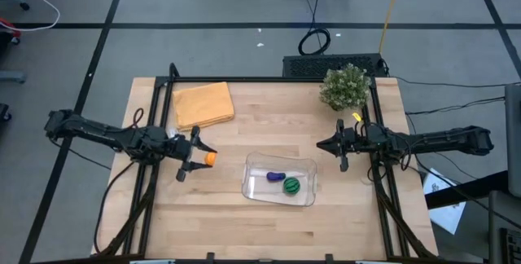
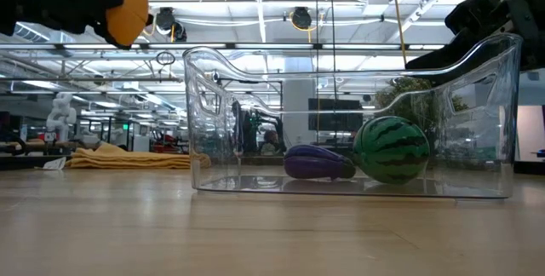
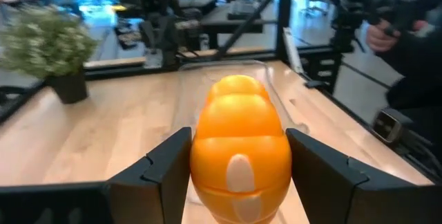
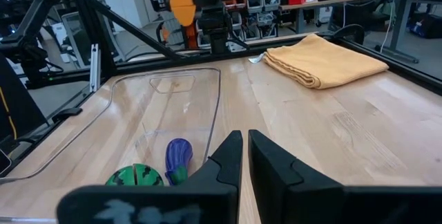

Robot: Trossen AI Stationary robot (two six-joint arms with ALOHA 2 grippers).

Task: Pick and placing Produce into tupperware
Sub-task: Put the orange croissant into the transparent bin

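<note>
The orange piece sits clamped between the jaws of my left gripper, raised off the table just left of the tupperware. Inside that clear tub, near the table's middle, lie the purple piece and the green striped ball, side by side. My right gripper waits near the right edge, jaws clenched on nothing.

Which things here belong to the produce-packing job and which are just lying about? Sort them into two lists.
Part of the job:
- orange piece, held off the table in the left hand
- purple piece, in the tupperware
- green striped piece, in the tupperware
- clear tupperware

Just lying about:
- folded orange-yellow cloth
- potted plant
- right hand, shut and waiting beside the tupperware
</note>
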